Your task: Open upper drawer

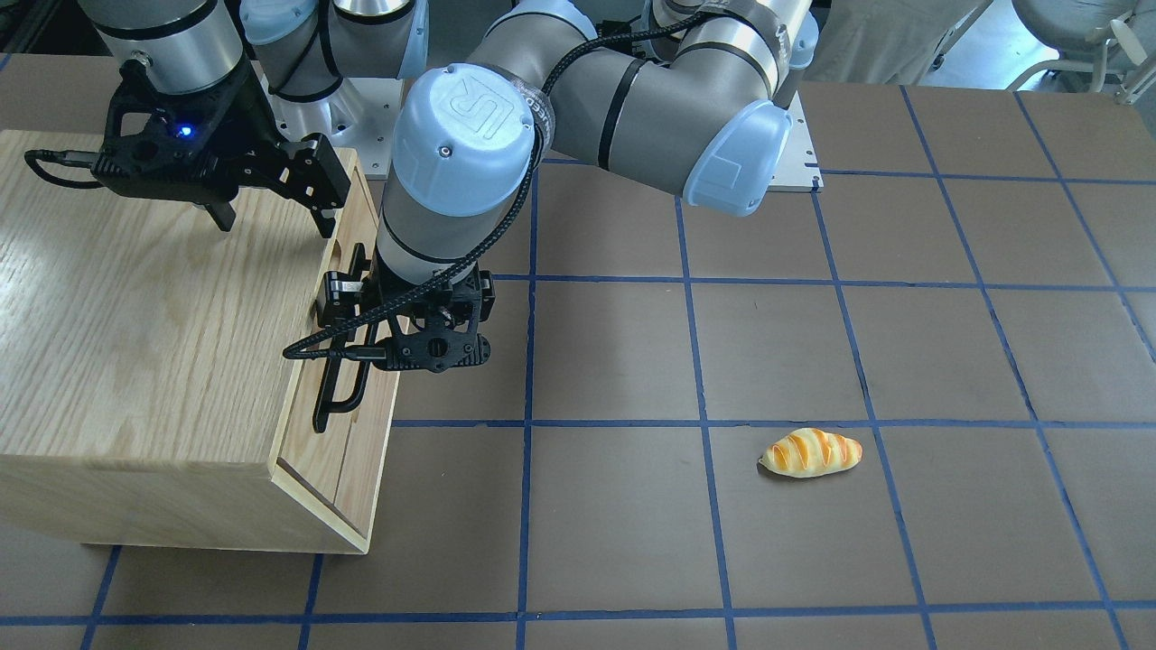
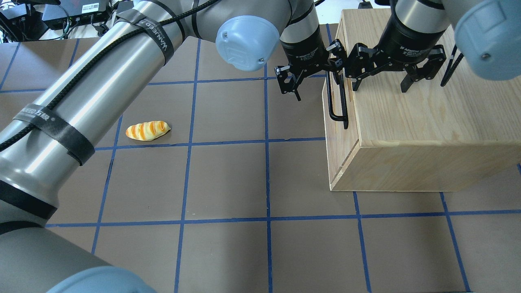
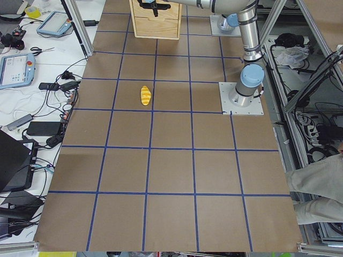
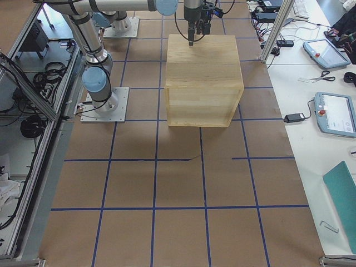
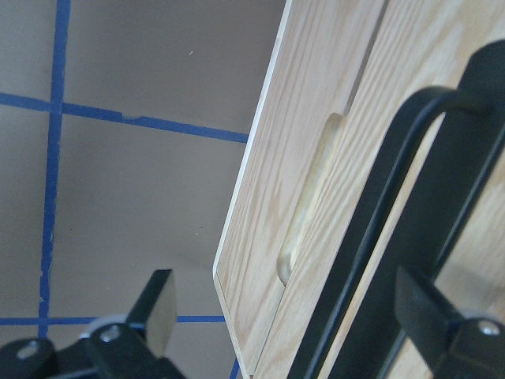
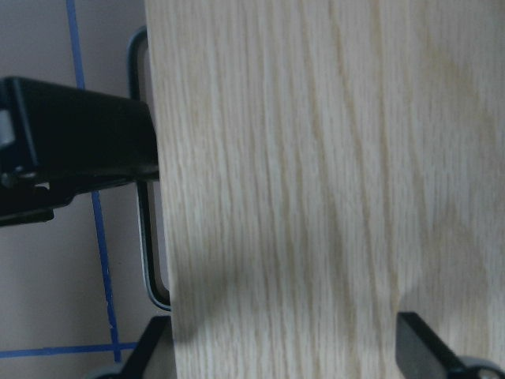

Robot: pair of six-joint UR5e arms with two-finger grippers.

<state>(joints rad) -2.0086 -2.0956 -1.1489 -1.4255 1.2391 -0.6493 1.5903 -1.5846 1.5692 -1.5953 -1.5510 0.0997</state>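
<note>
A bread roll [image 2: 147, 130] lies on the surface [image 2: 228, 183], well apart from the left arm's jaws and off to their left in the overhead view.

The left arm's jaws are spread wide and point down in front of the cabinet [image 2: 427, 114]. One finger [image 2: 294, 87] hangs over the bare surface on the side away from the cabinet. The other finger [image 5: 442, 316] is on the drawer's side. The black bar handle [image 2: 329, 106] runs between the two, much closer to the drawer-side finger. Whether that finger touches the bar cannot be told, and nothing is clamped.

The upper drawer [image 2: 351, 132] sits just under the cabinet's top edge, immediately right of the left arm's jaws, with its front facing them. An oval slot [image 5: 312, 197] is cut in the wood beside the handle, and in the wrist view it falls between the fingers.

Just beyond the handle, the right arm's jaws are over the cabinet top near its front edge. They are also spread wide and hold nothing, with only oak grain between the fingers [image 2: 407, 83]. Whether the tips rest on the wood cannot be told. The upper drawer is below these jaws and to their left.
</note>
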